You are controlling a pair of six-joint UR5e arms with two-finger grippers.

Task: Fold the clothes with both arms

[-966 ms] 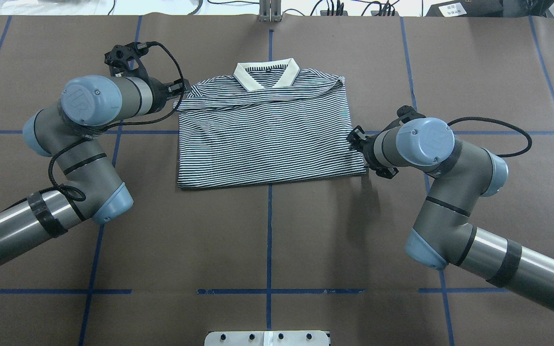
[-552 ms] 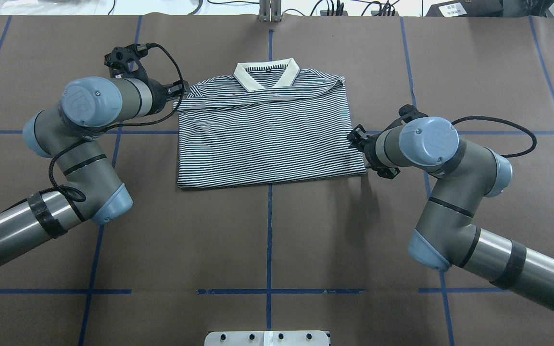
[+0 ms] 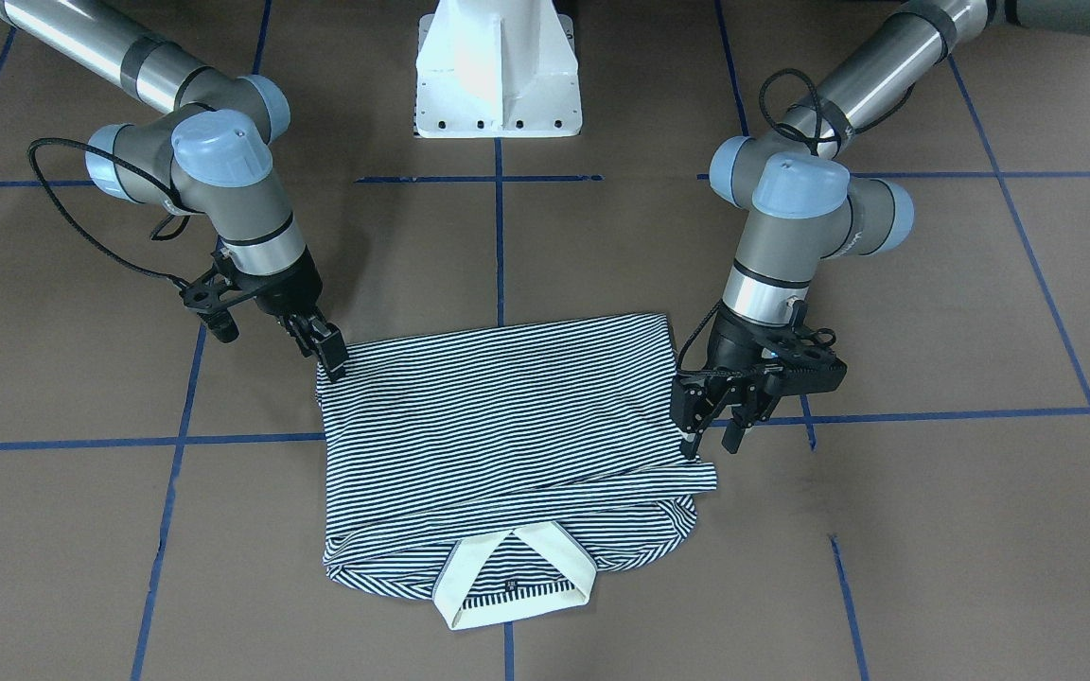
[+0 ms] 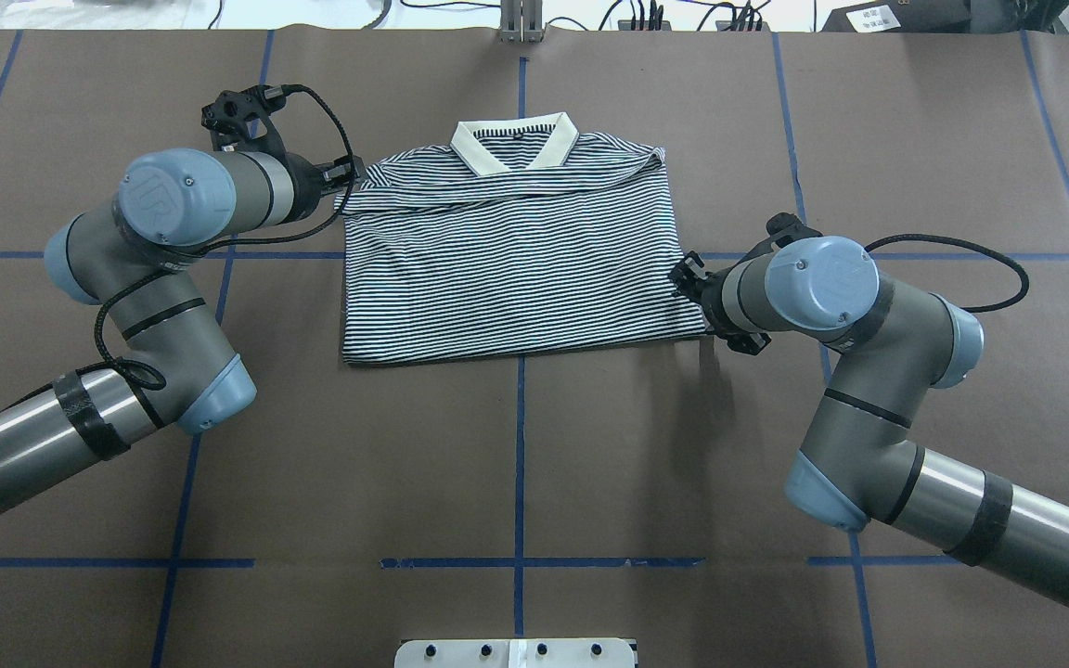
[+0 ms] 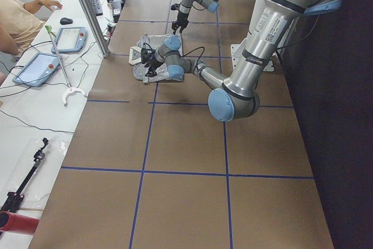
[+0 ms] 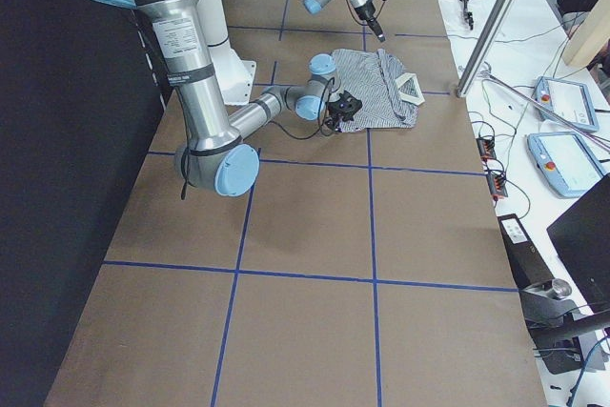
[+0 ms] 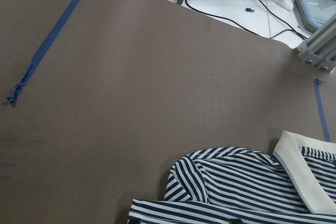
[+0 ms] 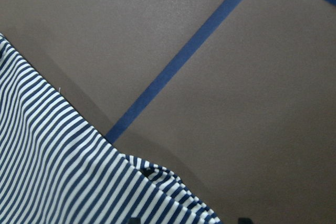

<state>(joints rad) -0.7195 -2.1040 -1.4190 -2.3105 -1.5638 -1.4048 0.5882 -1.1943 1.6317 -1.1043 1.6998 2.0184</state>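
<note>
The paper-covered table (image 4: 405,464), gridded in blue tape, carries one garment. The left arm (image 4: 173,199) and right arm (image 4: 822,278) flank it, wrists low.

The striped polo shirt (image 4: 507,269) lies flat at the table's centre, folded to a rough rectangle. Its cream collar (image 3: 517,567) points away from the robot and its folded edge is nearest the base.

The left gripper (image 3: 711,437) sits at the shirt's edge near the shoulder end. I see its fingers parted, with both tips above the cloth and nothing held. The right gripper (image 3: 329,361) stands over the near corner on its own side. Its wrist camera shows two fingertips apart with the slightly curled corner (image 8: 168,182) between them, so I read it as released and not yet pinching.

I judge the step in hand to be taking hold for the next fold. To do it well:
- Set each lower finger under every layer before closing, because the stacked edges can separate.
- Confirm both pinches from the wrist cameras.
- Lift both sides evenly, so the stripes stay square and the collar does not drag.
</note>
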